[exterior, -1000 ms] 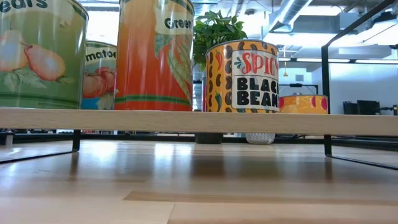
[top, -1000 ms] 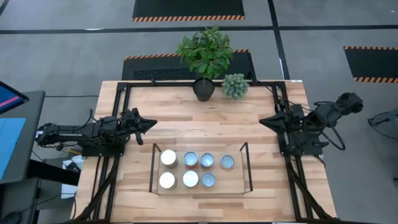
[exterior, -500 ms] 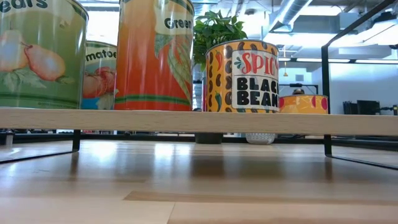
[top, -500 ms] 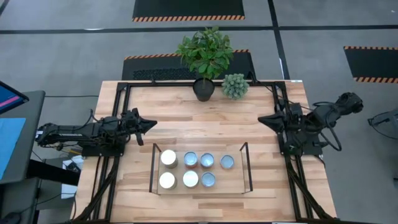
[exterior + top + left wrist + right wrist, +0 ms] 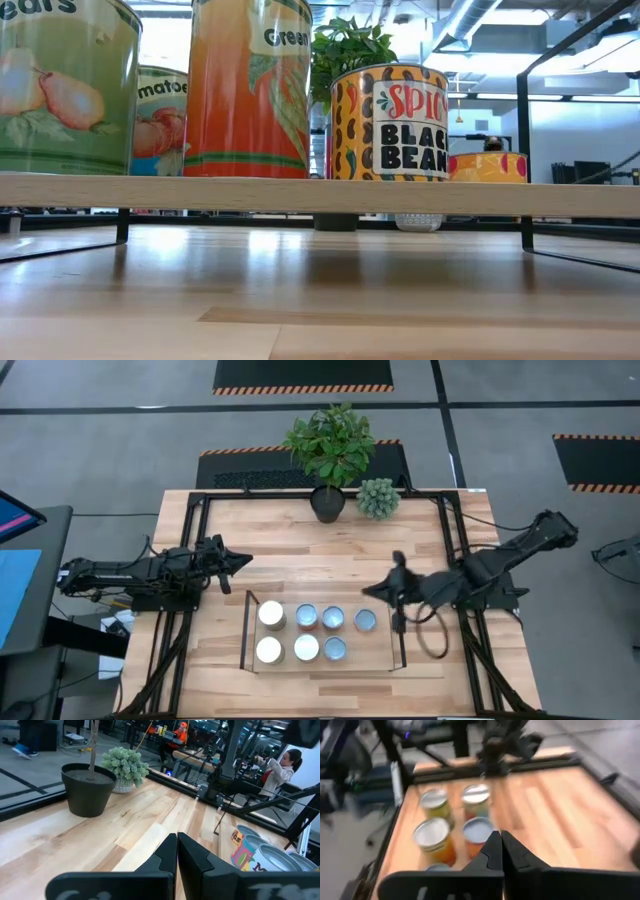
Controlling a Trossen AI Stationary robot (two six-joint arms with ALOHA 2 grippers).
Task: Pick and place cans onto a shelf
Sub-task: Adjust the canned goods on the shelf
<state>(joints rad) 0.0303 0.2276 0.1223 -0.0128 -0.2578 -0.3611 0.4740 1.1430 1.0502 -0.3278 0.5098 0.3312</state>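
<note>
The counter point(image 5: 300, 550) is bare wood apart from the two plant pots point(image 5: 327, 503) at its far edge and the shelf point(image 5: 370, 650) near the front. All seven cans point(image 5: 306, 648) that I can find stand upright on the shelf: four in the back row and three in the front. I see none loose on the counter.

My right arm reaches in over the right end of the shelf. My right fingers point(image 5: 498, 840) are pressed together with nothing between them, near the wire frame point(image 5: 397, 625) and the end can point(image 5: 366, 620) of the back row. My left fingers point(image 5: 176, 842) are closed and empty too, waiting well apart at the left edge.

I judge the placing is nearly done and this reach is a last touch at that end can. To do it well I should spread the fingers before lowering and come down from above rather than sideways. I should also keep off the frame and off the neighbouring can point(image 5: 333, 617).
</note>
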